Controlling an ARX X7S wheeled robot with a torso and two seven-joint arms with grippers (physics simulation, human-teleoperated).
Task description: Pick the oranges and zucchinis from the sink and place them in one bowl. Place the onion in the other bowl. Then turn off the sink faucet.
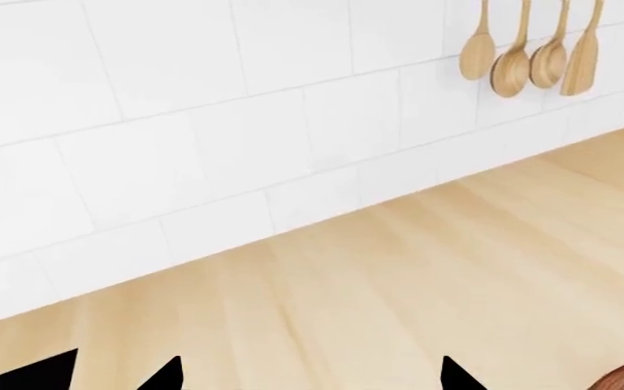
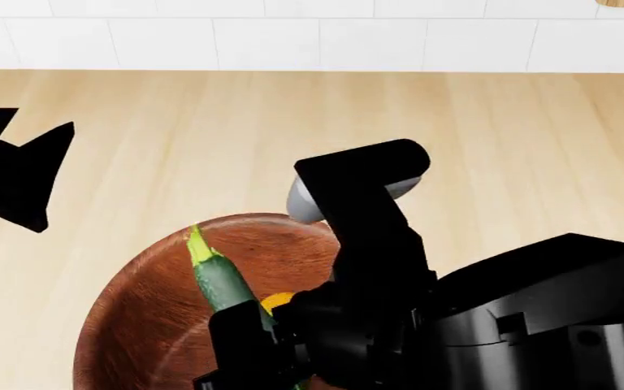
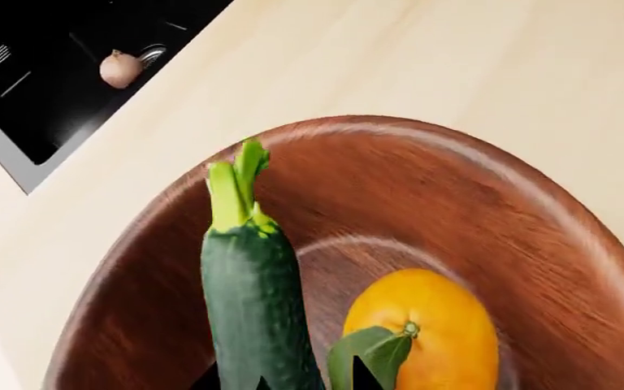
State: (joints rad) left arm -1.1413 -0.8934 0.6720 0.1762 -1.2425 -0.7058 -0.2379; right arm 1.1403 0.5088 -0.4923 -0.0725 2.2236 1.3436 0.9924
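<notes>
So the orange [image 3: 426,329] lies in the bowl [image 3: 529,211]; the right gripper [image 3: 279,382] grips the zucchini [image 3: 253,309] there; the onion [image 3: 120,68] waits upper left in the sink [image 3: 41,97]; left jaws unclear.

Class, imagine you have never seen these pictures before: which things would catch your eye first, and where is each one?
First comes the dark green zucchini, held by the right gripper over the big wooden bowl, beside the orange lying inside it. Next, the pale onion sits alone in the black sink near the drain. Wooden spoons hang on the white tiled wall.
</notes>
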